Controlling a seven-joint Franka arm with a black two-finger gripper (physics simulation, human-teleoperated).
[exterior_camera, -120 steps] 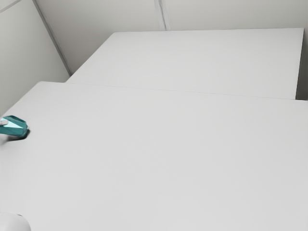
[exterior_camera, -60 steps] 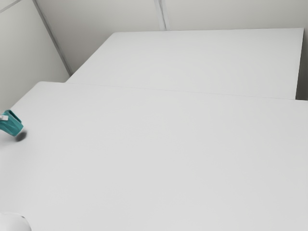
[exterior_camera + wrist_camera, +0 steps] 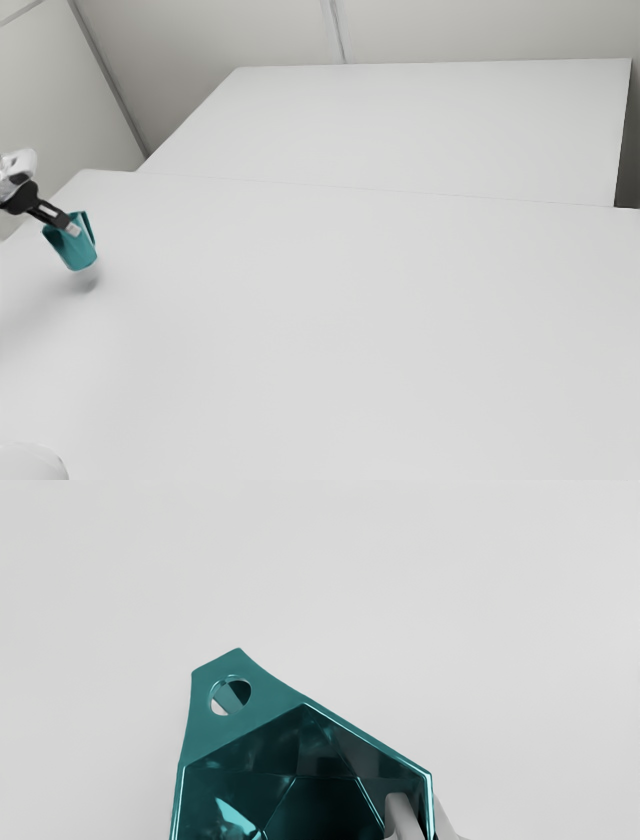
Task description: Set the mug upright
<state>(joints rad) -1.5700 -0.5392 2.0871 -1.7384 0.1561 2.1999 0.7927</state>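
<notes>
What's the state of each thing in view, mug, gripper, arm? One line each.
Mug: held just above the table, opening mostly up but tilted; not set down.
Gripper: jaws shut on the mug's wall, one inside, one outside.
Arm: reaching in from the exterior view's left, above the table.

In neither my exterior view nor my wrist view can I read any text, label, brand, number or sign on anything.
</notes>
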